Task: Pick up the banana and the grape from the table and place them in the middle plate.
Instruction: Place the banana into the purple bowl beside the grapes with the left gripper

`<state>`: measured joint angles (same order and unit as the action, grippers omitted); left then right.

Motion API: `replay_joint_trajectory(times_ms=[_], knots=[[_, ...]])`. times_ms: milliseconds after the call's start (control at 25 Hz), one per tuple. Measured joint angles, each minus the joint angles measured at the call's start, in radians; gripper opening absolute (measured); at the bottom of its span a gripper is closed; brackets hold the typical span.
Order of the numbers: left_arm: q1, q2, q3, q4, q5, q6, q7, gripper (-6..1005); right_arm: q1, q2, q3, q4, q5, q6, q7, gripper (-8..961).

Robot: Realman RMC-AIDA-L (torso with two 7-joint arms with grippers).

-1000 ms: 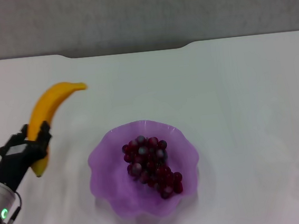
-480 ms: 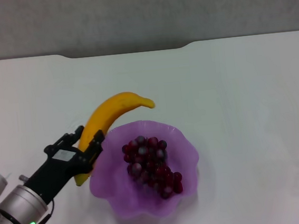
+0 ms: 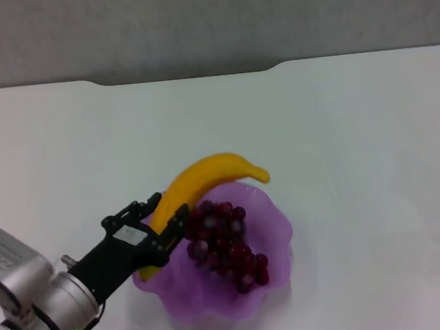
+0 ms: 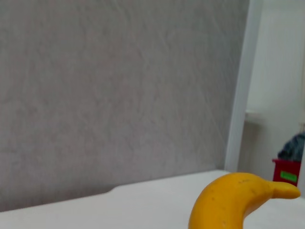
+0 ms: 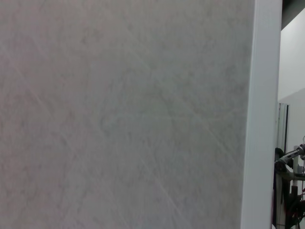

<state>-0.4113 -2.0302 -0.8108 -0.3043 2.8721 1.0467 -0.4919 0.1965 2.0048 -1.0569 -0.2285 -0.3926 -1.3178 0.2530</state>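
My left gripper (image 3: 157, 227) is shut on the yellow banana (image 3: 206, 178) and holds it above the left rim of the purple scalloped plate (image 3: 272, 218). The banana's far end reaches over the plate's back edge. It also shows in the left wrist view (image 4: 233, 200). The bunch of dark red grapes (image 3: 223, 243) lies inside the plate. The plate sits on the white table (image 3: 356, 121). My right gripper is out of view; its wrist view shows mostly a grey wall.
A grey wall (image 3: 206, 18) stands behind the table's back edge. Bare tabletop lies around the plate on all sides.
My left gripper has carried the banana to the right, from the table's left side to over the plate's left rim. The grapes and plate have not moved.
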Motion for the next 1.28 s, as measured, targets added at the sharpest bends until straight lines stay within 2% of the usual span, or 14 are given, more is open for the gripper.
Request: replay_joint_trajectory(times_ms=[400, 1240, 1280], knots=[[-0.024, -0.011, 0.029, -0.005, 0.001, -0.119, 0.069, 490, 0.005, 0.0, -0.002, 0.0, 0.0, -0.002, 0.0, 0], [-0.013, -0.009, 0.052, -0.045, 0.0, -0.111, 0.123, 490, 0.008, 0.0, -0.012, 0.0, -0.003, 0.0, 0.0, 0], [-0.012, -0.008, 0.051, -0.046, 0.0, -0.11, 0.123, 521, 0.008, 0.0, -0.012, 0.0, -0.003, 0.0, 0.001, 0]])
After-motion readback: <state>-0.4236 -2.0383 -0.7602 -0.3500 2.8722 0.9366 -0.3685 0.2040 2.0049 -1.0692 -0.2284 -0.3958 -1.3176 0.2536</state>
